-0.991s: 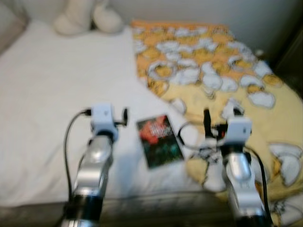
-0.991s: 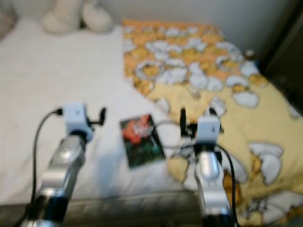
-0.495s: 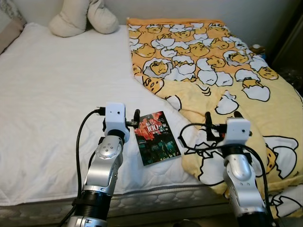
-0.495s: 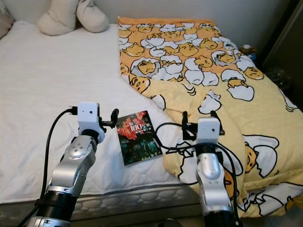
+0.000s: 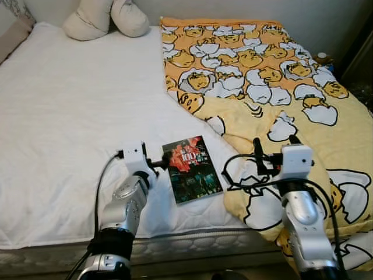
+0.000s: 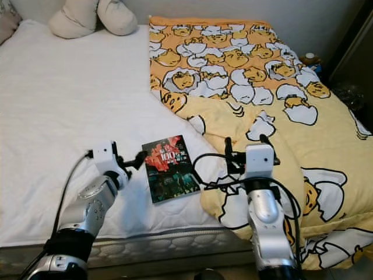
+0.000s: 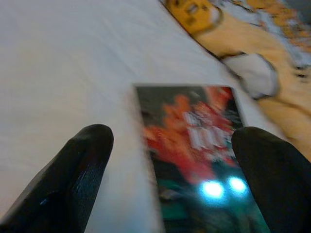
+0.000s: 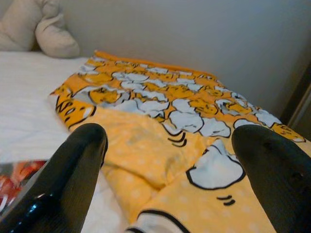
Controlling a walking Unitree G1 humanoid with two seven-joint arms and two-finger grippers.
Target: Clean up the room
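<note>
From my head views, my left gripper (image 5: 158, 163) has dropped lower, beside the glossy dark paperback book with red cover art (image 5: 192, 169) on the white bed (image 5: 64, 116). My left wrist view shows fingers (image 7: 77, 170) apart, book ahead between them, ready to grasp. My right wrist view: right gripper (image 8: 170, 165) apart over the yellow egg-print blanket (image 8: 146, 145).

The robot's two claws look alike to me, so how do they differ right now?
The left gripper sits low at the edge of the book, which lies on the white sheet; the right gripper is raised over the yellow blanket. The left wrist view looks down at the book's cover; the right wrist view looks along the blanket toward the wall. Both have two black fingers, spread open, holding nothing.
</note>
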